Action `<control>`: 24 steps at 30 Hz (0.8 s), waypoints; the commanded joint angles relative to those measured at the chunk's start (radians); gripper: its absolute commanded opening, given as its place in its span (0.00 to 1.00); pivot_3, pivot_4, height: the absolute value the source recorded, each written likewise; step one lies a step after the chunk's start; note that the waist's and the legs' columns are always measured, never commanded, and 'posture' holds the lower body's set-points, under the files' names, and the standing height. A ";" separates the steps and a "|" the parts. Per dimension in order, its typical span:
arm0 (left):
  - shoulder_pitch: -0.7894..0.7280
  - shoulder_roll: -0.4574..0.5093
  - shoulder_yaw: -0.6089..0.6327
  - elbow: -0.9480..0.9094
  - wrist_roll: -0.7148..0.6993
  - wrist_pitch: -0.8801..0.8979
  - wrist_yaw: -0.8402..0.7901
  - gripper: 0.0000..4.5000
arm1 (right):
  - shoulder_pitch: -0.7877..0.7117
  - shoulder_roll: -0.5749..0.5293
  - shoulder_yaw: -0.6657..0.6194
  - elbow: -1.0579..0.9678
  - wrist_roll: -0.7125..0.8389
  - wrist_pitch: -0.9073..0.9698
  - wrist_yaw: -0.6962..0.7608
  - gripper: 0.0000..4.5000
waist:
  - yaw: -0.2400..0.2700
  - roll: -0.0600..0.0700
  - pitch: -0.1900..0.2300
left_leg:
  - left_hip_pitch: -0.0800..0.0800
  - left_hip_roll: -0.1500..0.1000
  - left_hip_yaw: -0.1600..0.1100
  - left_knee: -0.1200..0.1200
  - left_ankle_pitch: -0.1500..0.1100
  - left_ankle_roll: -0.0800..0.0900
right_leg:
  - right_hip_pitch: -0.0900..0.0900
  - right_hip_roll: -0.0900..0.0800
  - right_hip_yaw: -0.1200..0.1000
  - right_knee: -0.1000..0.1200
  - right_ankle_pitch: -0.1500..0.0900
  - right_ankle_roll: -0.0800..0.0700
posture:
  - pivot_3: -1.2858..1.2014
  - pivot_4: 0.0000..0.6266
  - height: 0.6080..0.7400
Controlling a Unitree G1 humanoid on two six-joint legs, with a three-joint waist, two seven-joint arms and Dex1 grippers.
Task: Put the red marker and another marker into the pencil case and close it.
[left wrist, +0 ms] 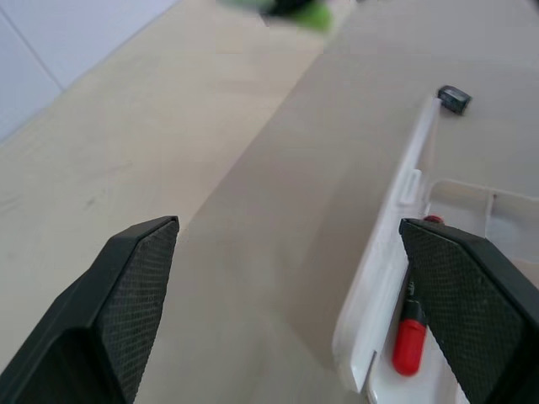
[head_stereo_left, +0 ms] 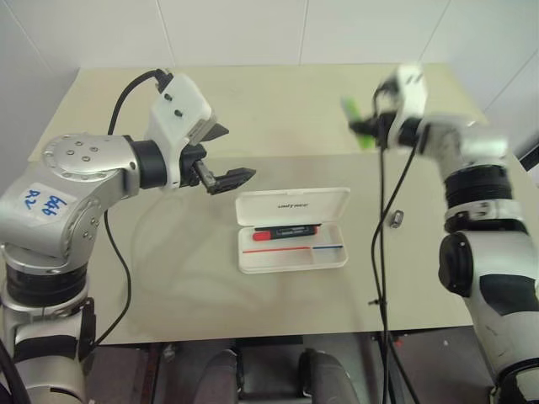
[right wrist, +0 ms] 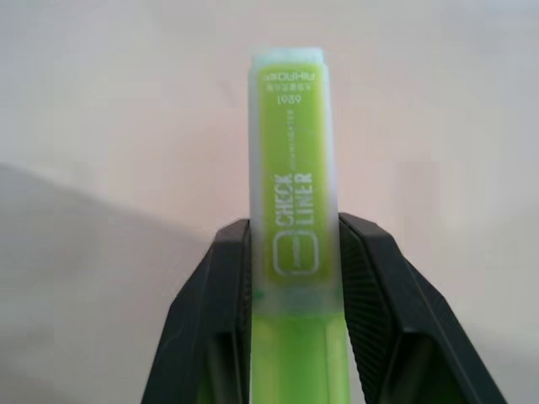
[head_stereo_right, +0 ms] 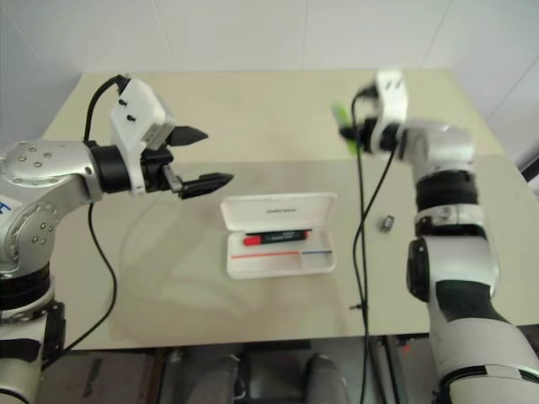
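Right end effector (right wrist: 295, 278) clamped on green marker (right wrist: 293, 194), raised behind open pencil case (head_stereo_left: 292, 206). Red marker (head_stereo_left: 285, 232) inside case. Left end effector (head_stereo_left: 221, 154) spread wide, empty, left of case.

A beige, matte flat surface (head_stereo_left: 253, 118) is seen, backed by a white tiled wall (head_stereo_left: 253, 29). A small dark metallic clip-like object (head_stereo_left: 394, 220) is lying on it, right of centre; its kind cannot be told.

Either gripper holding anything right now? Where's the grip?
The right gripper holds the green marker, pinched across its body with the capped end sticking out past the fingertips. The left gripper is open and empty.
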 commanded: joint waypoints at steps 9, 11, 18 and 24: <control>0.259 0.239 0.270 -0.057 -0.155 -0.219 -0.315 1.00 | 0.298 -0.195 0.152 -0.763 0.363 0.239 0.493 0.24 | 0.004 -0.001 0.000 | 0.000 0.005 0.006 0.004 -0.004 0.000 | -0.003 0.005 0.006 0.001 0.001 -0.002 | 0.52 0.24 1.00; 0.359 0.264 0.295 -0.046 -0.166 -0.216 -0.349 1.00 | 0.344 -0.235 0.224 -0.818 0.349 0.209 0.565 0.24 | 0.004 -0.001 -0.001 | 0.000 0.005 0.006 0.005 -0.004 0.000 | -0.003 0.005 0.007 0.003 0.001 -0.003 | 0.52 0.24 1.00; 0.618 0.317 0.251 -0.105 -0.102 -0.270 -0.347 1.00 | 0.422 -0.261 0.421 -0.829 0.174 -0.004 0.651 0.24 | 0.003 -0.002 -0.001 | 0.001 0.006 0.011 0.005 -0.004 0.000 | -0.008 0.005 0.011 0.006 0.001 -0.003 | 0.52 0.24 1.00; 0.608 0.273 0.225 -0.137 -0.145 -0.231 -0.266 1.00 | 0.413 -0.204 0.527 -0.736 0.033 -0.151 0.659 0.24 | 0.003 -0.002 -0.001 | 0.001 0.006 0.011 0.005 -0.004 0.000 | -0.008 0.005 0.012 0.006 0.001 -0.003 | 0.52 0.24 1.00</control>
